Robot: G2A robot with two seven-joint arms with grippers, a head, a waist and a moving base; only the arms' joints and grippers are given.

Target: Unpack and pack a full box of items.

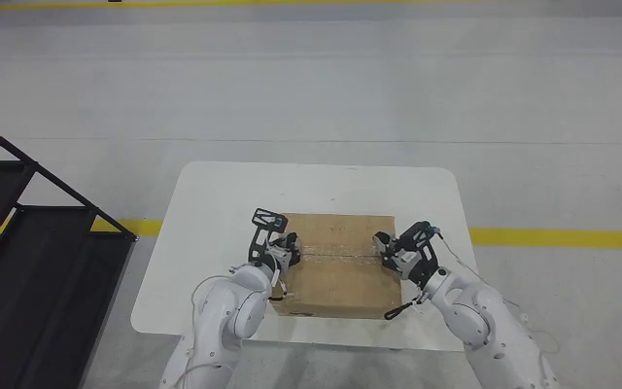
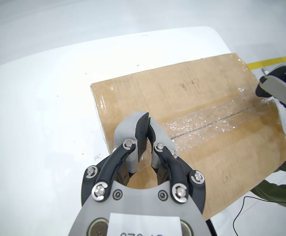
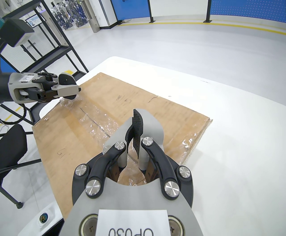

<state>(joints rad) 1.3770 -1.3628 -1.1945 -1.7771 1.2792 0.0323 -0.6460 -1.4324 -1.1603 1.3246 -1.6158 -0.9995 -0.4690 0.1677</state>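
Box: a brown cardboard box with its top flaps shut, slightly scuffed, with pen scribbles on the flaps.
Seam: clear crinkled tape runs along the middle seam from the box's 9 o'clock end to its 3 o'clock end, with more tape wrapped over the corners.
Contents: hidden, as the flaps are down.
Box position: flat on the white table, toward the table's 6 o'clock edge in the top view.
Left gripper: clenched, pads pressed together, over the seam at the box's 9 o'clock end; whether it pinches any tape I cannot tell.
Right gripper: clenched likewise, over the seam at the 3 o'clock end; the pads meet with nothing clearly between them.
Surface: a rounded white tabletop with a few small dark specks.
Room: pale grey floor; a yellow floor line at the table's 3 o'clock; a black shelf rack at its 9 o'clock; a black chair near the rack; blue wall panels far off.
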